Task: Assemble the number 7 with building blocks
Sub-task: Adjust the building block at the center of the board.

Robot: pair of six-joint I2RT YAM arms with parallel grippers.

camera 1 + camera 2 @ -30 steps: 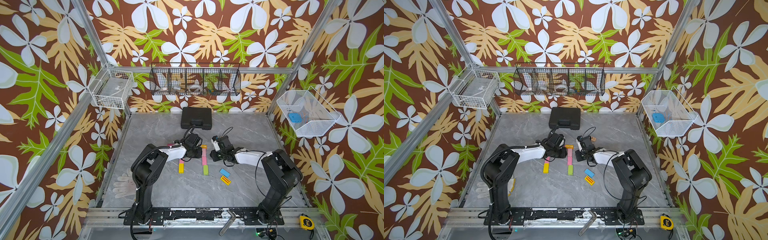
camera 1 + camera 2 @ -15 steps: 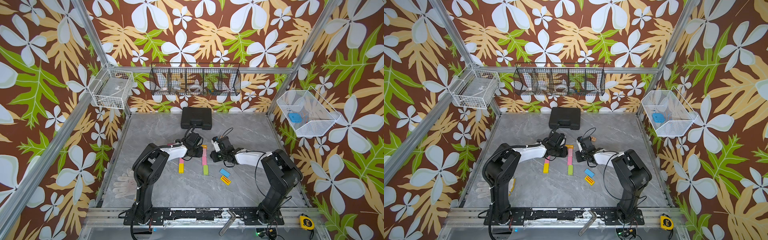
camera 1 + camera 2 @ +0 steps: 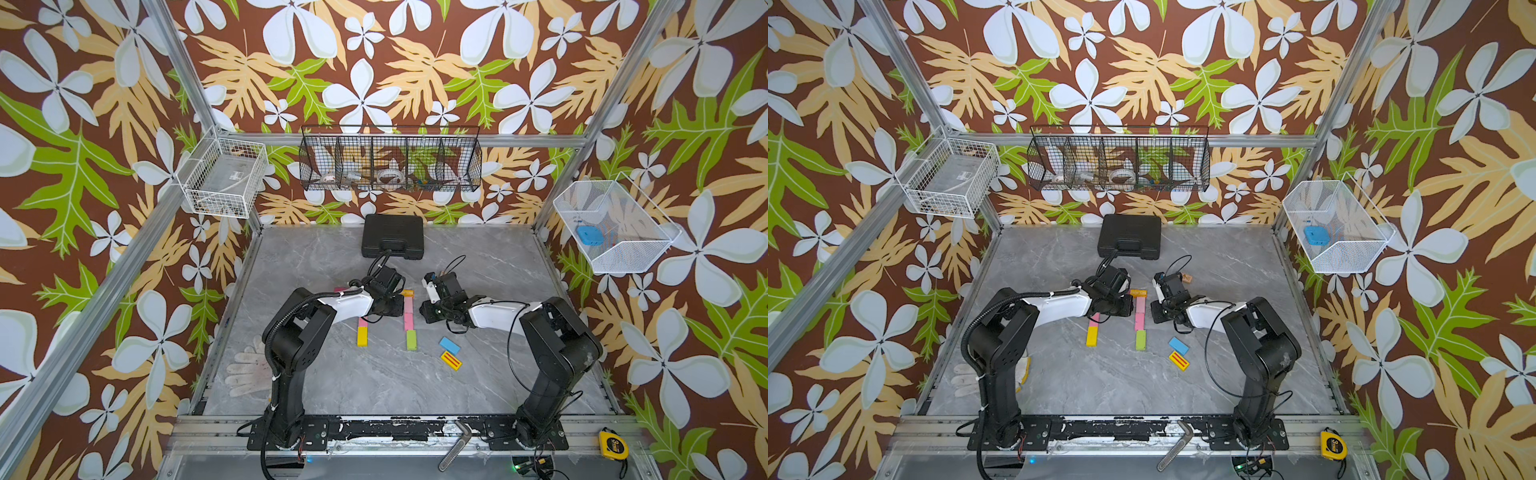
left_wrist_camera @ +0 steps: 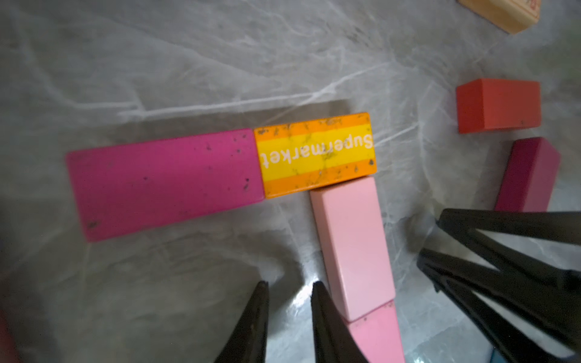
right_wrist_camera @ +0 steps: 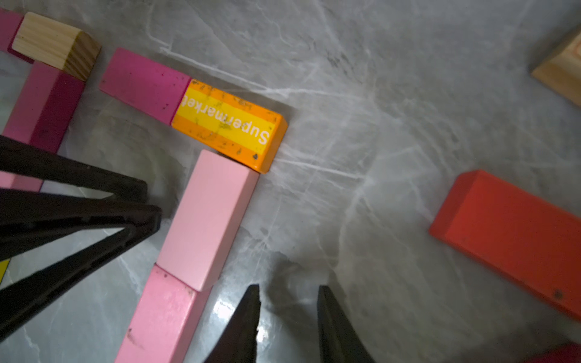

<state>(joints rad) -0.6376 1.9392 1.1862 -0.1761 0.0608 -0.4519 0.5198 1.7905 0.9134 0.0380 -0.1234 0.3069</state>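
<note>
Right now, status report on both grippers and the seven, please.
Both empty, slightly open: left gripper, right gripper, flanking the pink stem. Top bar: magenta block plus Supermarket block. Nearby red block lies loose, apart.

Looked like a robot lab test booth: metal frame (image 3: 183, 75), flowery wallpaper (image 3: 374, 62), wire baskets (image 3: 390, 158), arms (image 3: 291, 345) bolted to a rail (image 3: 374, 432).
</note>
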